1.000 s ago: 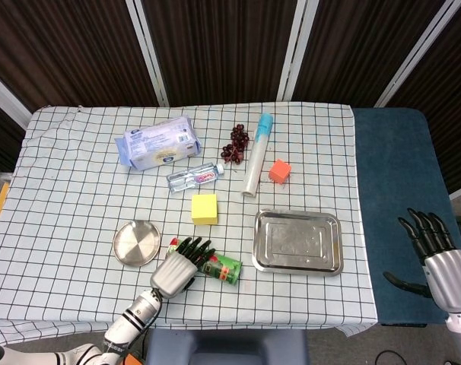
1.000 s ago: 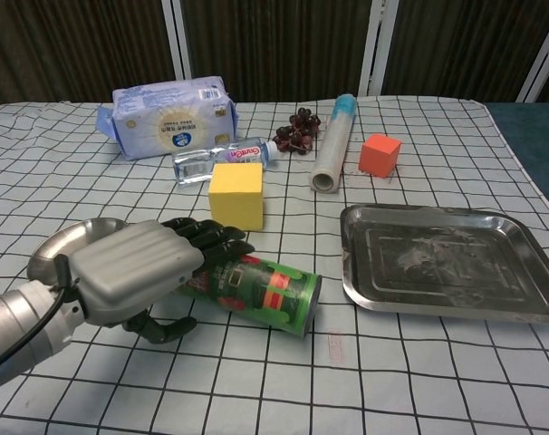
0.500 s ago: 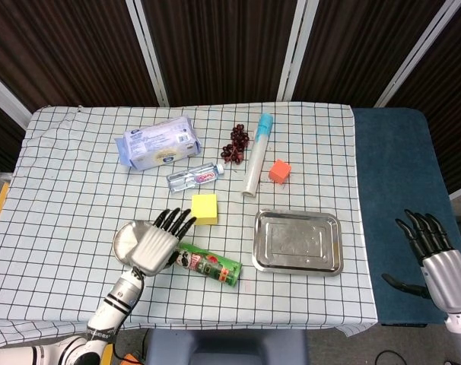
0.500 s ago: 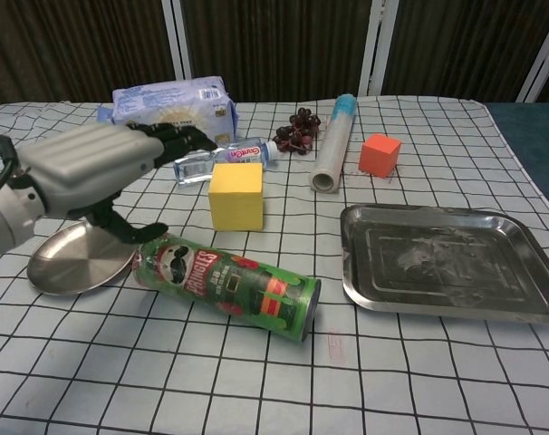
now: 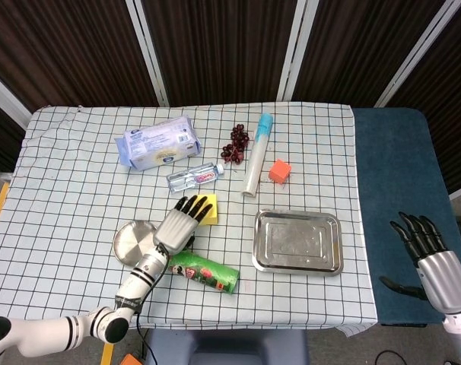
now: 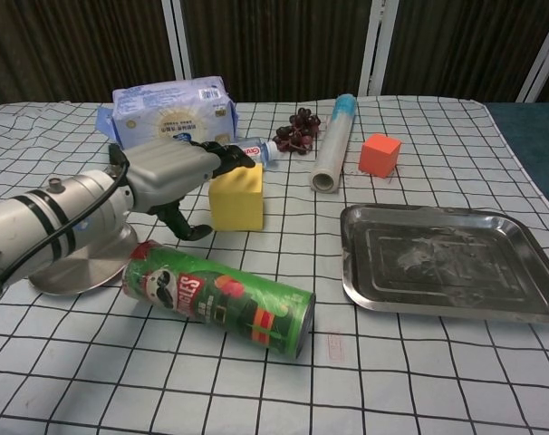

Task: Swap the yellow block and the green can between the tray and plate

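Far left on the checked tablecloth [image 5: 63, 190] we see the round metal plate [image 5: 128, 242], bare, partly covered in the chest view by the left forearm. Just right of it our left hand [image 5: 179, 225] hovers with fingers stretched out and spread, holding nothing; its fingertips reach over the near left edge of the yellow block [image 6: 239, 195], and we cannot tell whether they touch it. The block stands on the cloth, between plate and tray, on neither. Below it the green can [image 6: 222, 299] lies on its side on the cloth, its printed face end pointing toward the plate and its closed bottom toward the tray. Behind these, at the back left, lies a blue and white wipes pack [image 5: 157, 143], and nearer us a small water bottle [image 5: 194, 178] lies flat just behind the block. Moving right, a bunch of dark grapes [image 5: 235, 143] sits beside a long roll [image 5: 256, 154] with a blue cap, and an orange cube [image 5: 279, 171] rests just right of the roll's near end. In front of that, the rectangular metal tray [image 5: 297, 242] sits with nothing in it, well apart from the can. Far right, off the cloth and over the blue surface [image 5: 398, 182], our right hand [image 5: 432, 258] shows in the head view only, fingers apart and extended, gripping nothing.
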